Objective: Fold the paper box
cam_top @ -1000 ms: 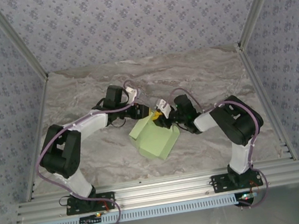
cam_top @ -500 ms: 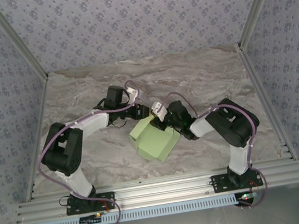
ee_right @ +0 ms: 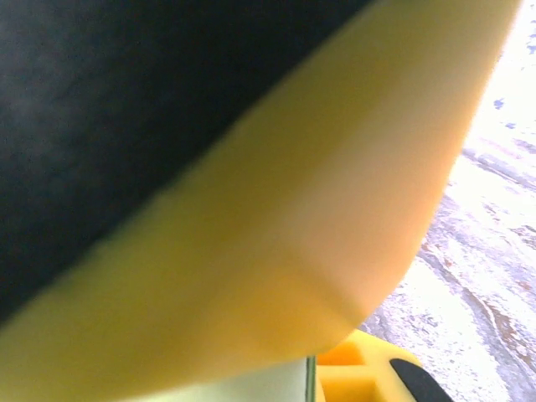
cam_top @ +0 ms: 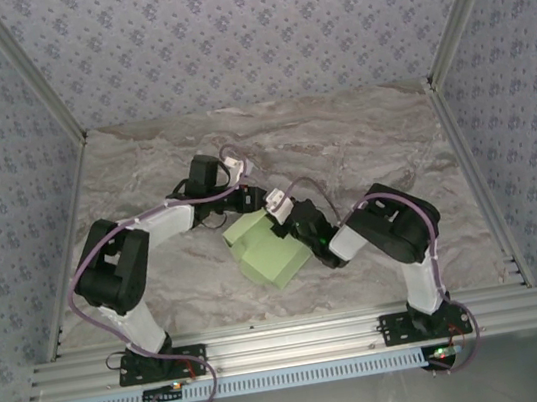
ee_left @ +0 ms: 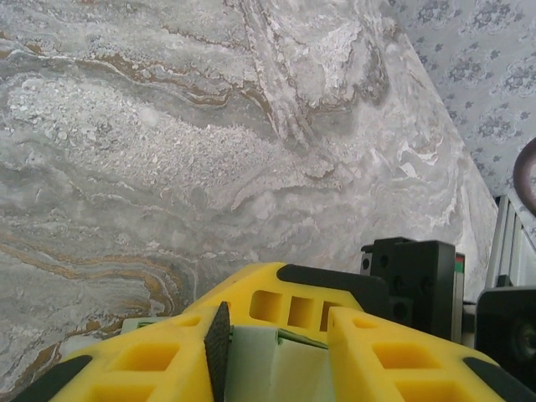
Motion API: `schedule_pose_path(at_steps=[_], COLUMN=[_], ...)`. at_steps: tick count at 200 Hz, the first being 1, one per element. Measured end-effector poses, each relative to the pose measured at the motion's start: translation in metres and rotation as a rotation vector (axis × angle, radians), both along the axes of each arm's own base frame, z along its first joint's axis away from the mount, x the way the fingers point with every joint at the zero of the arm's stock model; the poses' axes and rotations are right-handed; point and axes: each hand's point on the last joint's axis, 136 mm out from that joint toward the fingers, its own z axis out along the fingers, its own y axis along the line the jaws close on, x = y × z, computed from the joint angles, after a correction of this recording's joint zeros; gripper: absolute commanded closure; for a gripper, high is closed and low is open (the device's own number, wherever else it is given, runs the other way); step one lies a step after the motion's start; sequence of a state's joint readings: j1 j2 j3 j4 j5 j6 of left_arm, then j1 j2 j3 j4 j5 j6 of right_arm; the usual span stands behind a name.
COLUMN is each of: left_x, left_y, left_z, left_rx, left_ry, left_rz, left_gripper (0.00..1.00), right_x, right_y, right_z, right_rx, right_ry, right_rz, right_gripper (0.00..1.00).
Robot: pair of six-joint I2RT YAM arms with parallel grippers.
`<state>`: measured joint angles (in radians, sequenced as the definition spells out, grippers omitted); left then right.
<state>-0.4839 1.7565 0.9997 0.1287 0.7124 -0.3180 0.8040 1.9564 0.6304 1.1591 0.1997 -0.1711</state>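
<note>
Right gripper (cam_top: 287, 220) has pushed the paper box (cam_top: 271, 253) leftward; its opening cannot be determined. Left gripper (ee_left: 276, 335) clamps the card's edge.

Paper box (cam_top: 268, 252): was a pale light green, plain all over, with no print.
Table (cam_top: 142, 169): was marbled grey and white, with brownish-ochre veins running through it.
Walls (cam_top: 243, 33): wore greyish-blue paper with a small repeating flower motif, the same on the left, far and right sides.
Left arm (cam_top: 117, 269) and right arm (cam_top: 399, 227): had black joints and white links, with purple cables along them.
Left gripper (ee_left: 276, 356): was bright yellow, with a black pad strip.
Right gripper (cam_top: 282, 221): was yellow beside black, as its own wrist view showed.
Frame rails (cam_top: 289, 339): were silver-grey metal at the near edge.
Ribbed strip (cam_top: 295, 376): was pale blue, nearest of all.
</note>
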Motion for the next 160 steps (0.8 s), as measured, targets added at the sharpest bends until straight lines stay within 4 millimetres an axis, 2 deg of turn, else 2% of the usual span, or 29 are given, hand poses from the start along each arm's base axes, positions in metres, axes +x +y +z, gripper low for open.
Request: schedule_pose_path(at_steps=[26,42,62,79,96,108,143,160], left_x=[0.0,0.001,0.0,0.0,0.001,0.003,0.003,0.001], left_y=[-0.001,-0.001,-0.001,-0.001,0.0,0.0,0.001,0.001], left_z=[0.0,0.0,-0.001,-0.001,-0.002,-0.001,-0.003,-0.004], left_rx=[-0.019,-0.027,-0.033,-0.034,-0.033,-0.031,-0.023,-0.024], left_ry=[0.002,0.006,0.006,0.009,0.011,0.001,0.006,0.015], left_rz=[0.013,0.02,0.025,0.026,0.032,0.04,0.045,0.037], left_gripper=[0.62,0.62,0.63,0.63,0.63,0.63,0.63,0.63], right_x=[0.002,0.004,0.008,0.009,0.01,0.011,0.013,0.013], right_y=[-0.005,-0.01,-0.017,-0.019,-0.02,-0.02,-0.021,-0.025], right_z=[0.0,0.0,-0.001,-0.002,-0.004,-0.003,-0.007,-0.019], right_rx=[-0.001,-0.006,-0.017,-0.023,-0.024,0.008,0.035,0.006], right_ry=[-0.023,-0.029,-0.032,-0.029,-0.019,-0.002,0.035,0.067], right_rz=[-0.052,-0.088,-0.125,-0.14,-0.14,-0.138,-0.117,-0.11], right_gripper=[0.85,0.74,0.69,0.77,0.99,1.0,0.66,0.59])
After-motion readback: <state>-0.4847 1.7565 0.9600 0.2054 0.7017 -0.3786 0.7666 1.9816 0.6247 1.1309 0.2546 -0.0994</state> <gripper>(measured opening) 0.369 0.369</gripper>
